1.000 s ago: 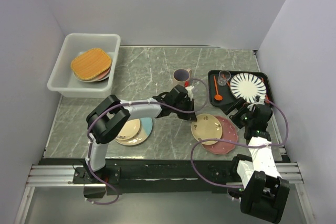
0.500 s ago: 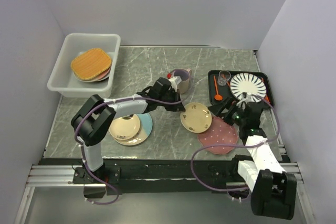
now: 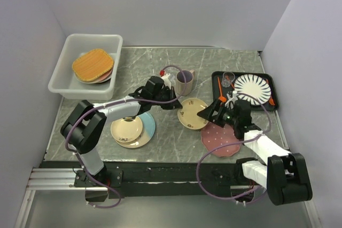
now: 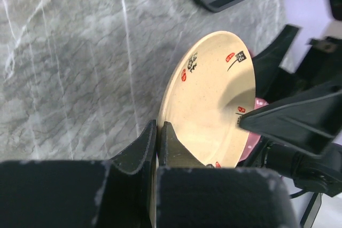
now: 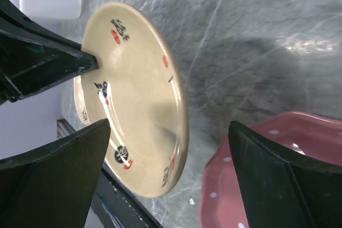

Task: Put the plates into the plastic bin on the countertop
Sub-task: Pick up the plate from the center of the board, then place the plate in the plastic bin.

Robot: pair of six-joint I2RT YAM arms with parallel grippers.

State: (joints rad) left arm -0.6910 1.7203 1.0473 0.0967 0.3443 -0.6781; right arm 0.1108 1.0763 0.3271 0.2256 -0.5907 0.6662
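Observation:
My left gripper (image 3: pixel 176 105) is shut on the rim of the small cream floral plate (image 3: pixel 193 114) and holds it tilted above the countertop (image 3: pixel 160 68). In the left wrist view its fingers (image 4: pixel 165 142) pinch the plate (image 4: pixel 214 105). My right gripper (image 3: pixel 211 114) is open at the plate's right edge. In the right wrist view the plate (image 5: pixel 133 94) lies between my open fingers (image 5: pixel 59 164). The pink dotted plate (image 3: pixel 222 140) lies flat below it. A cream plate (image 3: pixel 126 128) sits on a cream-and-blue plate (image 3: pixel 149 126). The plastic bin (image 3: pixel 72 85) holds stacked plates.
A beige mug (image 3: pixel 185 81) stands just behind the left gripper. A flat black tray (image 3: pixel 270 105) at the right holds the striped plate (image 3: pixel 253 87), an orange spoon (image 3: pixel 220 92) and a small glass (image 3: pixel 228 78). An orange woven mat (image 3: pixel 93 64) tops the bin's stack.
The floral plate has been lifted off the pink dotted plate and carried left and back by the left gripper. The right gripper has swung left from the tray to the plate's edge.

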